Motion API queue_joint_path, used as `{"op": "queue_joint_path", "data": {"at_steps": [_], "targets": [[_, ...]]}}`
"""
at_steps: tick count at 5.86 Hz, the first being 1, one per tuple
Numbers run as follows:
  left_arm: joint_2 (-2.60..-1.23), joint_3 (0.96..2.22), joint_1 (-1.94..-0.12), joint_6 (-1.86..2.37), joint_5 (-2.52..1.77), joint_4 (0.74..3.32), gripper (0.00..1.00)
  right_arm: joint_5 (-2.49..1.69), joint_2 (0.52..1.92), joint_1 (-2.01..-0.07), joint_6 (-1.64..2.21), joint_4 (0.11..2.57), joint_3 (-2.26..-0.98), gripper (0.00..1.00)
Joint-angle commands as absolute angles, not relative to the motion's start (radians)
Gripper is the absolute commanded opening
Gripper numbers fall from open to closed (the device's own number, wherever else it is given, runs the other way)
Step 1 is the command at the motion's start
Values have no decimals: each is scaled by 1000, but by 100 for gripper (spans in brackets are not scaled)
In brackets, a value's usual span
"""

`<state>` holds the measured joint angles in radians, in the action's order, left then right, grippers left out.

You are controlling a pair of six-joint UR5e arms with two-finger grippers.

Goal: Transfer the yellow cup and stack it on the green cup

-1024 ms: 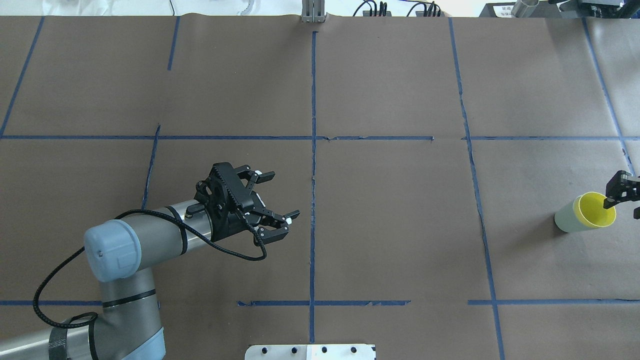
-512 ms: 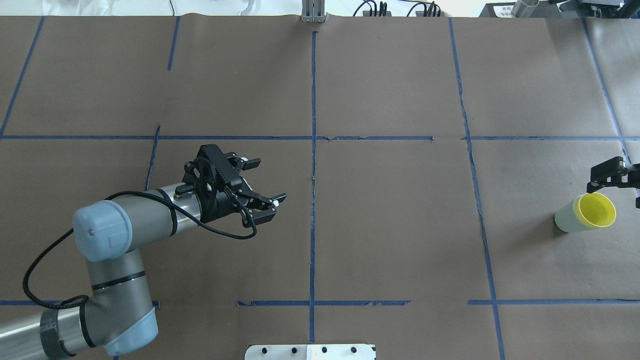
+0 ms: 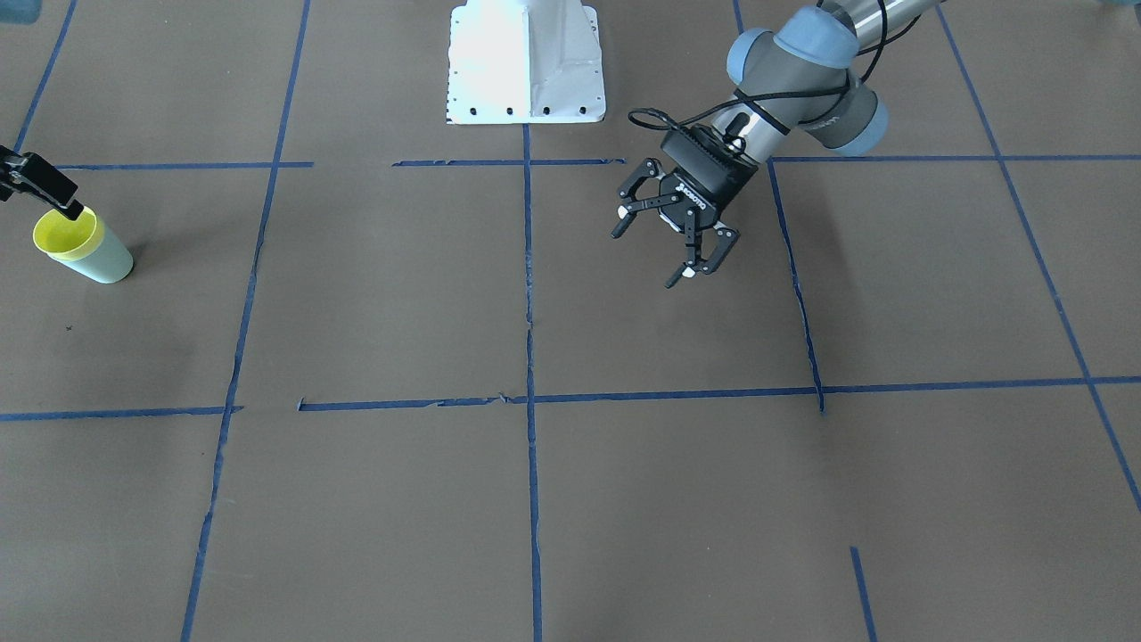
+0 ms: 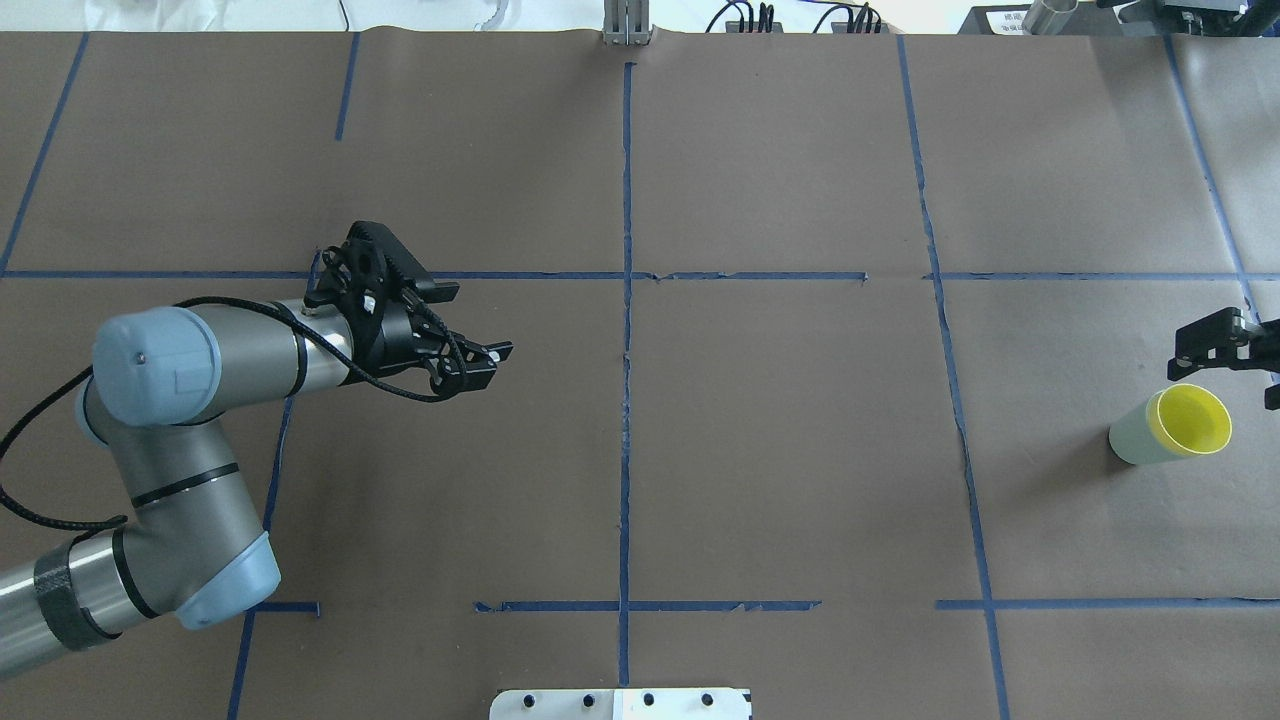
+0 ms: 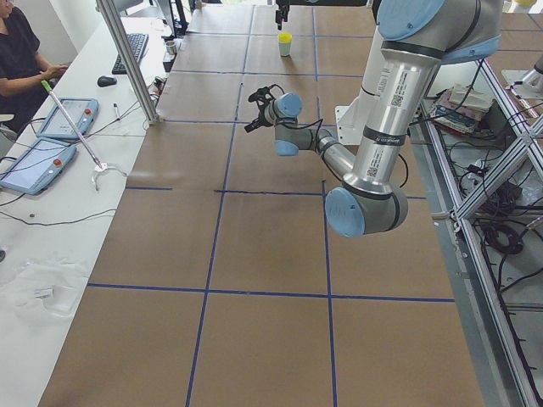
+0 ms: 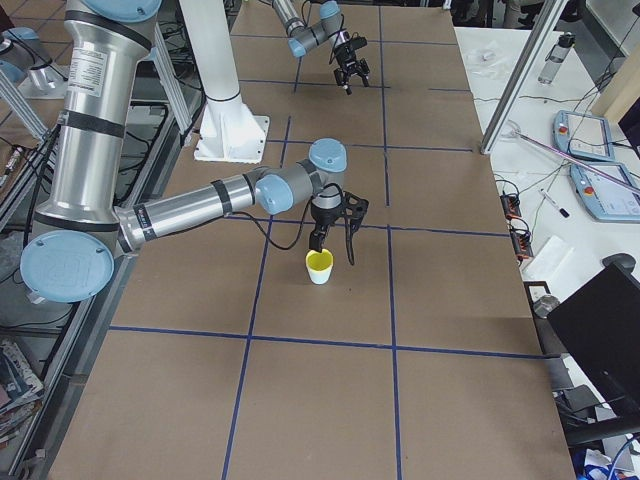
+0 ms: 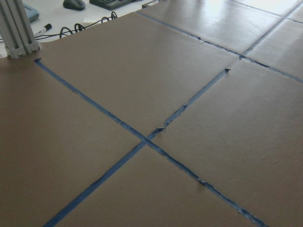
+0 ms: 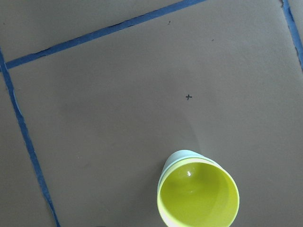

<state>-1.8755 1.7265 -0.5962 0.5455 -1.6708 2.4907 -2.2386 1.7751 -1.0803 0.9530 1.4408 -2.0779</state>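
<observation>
1. The yellow cup [image 4: 1190,420] stands upright, nested inside the green cup [image 4: 1130,441] on the table's [image 4: 800,450] right side, so the stack looks complete.
2. Just above the rim, the right end effector [image 4: 1228,372] hangs wide open and empty, likely so it clears the cups.
3. Well apart, the left end effector [image 4: 480,320] is spread, holds nothing, and is out of the way.

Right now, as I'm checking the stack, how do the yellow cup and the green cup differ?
Colour: the yellow cup is bright yellow, the green cup pale mint. Place: the yellow cup sits nested inside the green cup, which stands on the table. Showing: the yellow cup's inside and rim, the green cup's outer wall. Both are upright, tapered and handleless.
</observation>
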Motion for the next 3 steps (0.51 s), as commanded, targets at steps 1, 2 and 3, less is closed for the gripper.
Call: {"op": "queue_joint_path", "data": {"at_steps": [1, 2, 3], "targets": [[-1821, 1726, -708, 560, -1762, 2328, 99, -2240, 1773, -1110, 847, 1443, -2069, 100], [-1827, 1730, -821, 557, -1924, 2104, 99, -2246, 1773, -1142, 806, 1443, -2069, 100], [-1822, 1732, -919, 554, -2068, 2048, 99, -2255, 1772, -1191, 734, 1445, -2050, 100]]}}
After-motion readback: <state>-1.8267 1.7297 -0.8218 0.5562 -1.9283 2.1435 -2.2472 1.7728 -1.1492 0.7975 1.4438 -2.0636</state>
